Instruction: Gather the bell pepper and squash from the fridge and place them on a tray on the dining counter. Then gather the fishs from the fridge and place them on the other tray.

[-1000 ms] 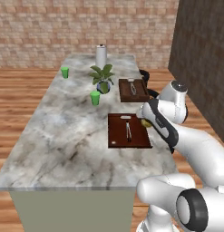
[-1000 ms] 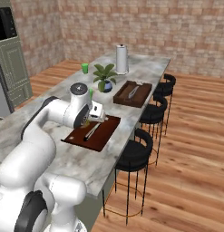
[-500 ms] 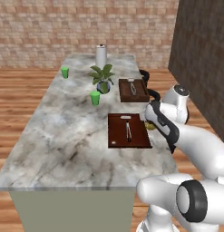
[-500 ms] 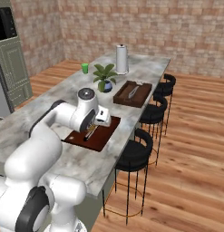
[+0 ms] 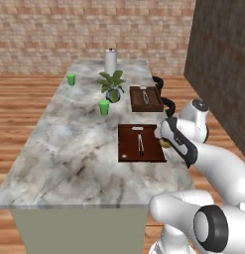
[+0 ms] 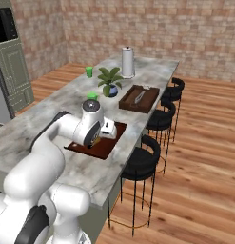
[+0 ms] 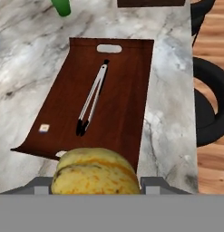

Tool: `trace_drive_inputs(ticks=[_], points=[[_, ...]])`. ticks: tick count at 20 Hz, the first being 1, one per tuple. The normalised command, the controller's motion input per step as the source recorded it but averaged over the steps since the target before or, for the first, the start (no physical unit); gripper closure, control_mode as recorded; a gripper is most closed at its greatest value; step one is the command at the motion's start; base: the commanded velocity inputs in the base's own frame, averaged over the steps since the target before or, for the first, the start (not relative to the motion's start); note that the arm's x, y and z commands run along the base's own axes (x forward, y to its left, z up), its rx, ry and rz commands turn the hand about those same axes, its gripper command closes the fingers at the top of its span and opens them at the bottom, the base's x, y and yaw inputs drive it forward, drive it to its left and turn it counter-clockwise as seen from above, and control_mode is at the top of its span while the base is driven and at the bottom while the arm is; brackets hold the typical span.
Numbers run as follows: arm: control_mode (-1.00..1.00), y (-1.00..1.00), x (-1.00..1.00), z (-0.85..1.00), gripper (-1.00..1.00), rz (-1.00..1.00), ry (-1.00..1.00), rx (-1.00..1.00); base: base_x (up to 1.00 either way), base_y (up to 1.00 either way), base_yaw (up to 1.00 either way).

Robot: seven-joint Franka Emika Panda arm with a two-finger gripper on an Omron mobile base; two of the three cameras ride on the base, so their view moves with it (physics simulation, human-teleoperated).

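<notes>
Holding the squash (image 7: 95, 171) between its two fingers, the gripper (image 7: 96, 185) hangs over the near tray on the dining counter (image 5: 74, 144); in the hand view the yellow vegetable sits directly at the finger tips, and the grey finger pads show on both of its sides. From the left base view, a little yellow of the squash (image 5: 165, 144) is visible under the hand, just beside the right edge of the near tray (image 5: 129, 146). Going from left to right in the hand view, first comes bare marble, then the dark brown tray (image 7: 127, 72) with a pair of metal tongs (image 7: 91, 100) lying along its middle, then a strip of marble, and at the far right a black bar stool (image 7: 212, 113) over the wooden floor. The squash is above the near end of this tray, toward its right corner, and whether it touches the tray I cannot tell. Farther on the counter stand a green cup (image 5: 103, 107), a potted plant (image 5: 112, 85), a second tray (image 5: 146, 98) and a paper towel roll (image 5: 110, 61).
</notes>
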Motion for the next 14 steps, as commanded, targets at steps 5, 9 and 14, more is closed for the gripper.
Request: trace_drive_inputs(ticks=[5,9,14], points=[[-1.0,0.0,0.19,-0.27,1.0,0.0,0.0,0.0,0.0,0.0,0.0],[-1.0,0.0,0.3,-0.32,1.0,0.0,0.0,0.0,0.0,0.0,0.0],[-1.0,0.0,0.24,-0.27,1.0,0.0,0.0,0.0,0.0,0.0,0.0]])
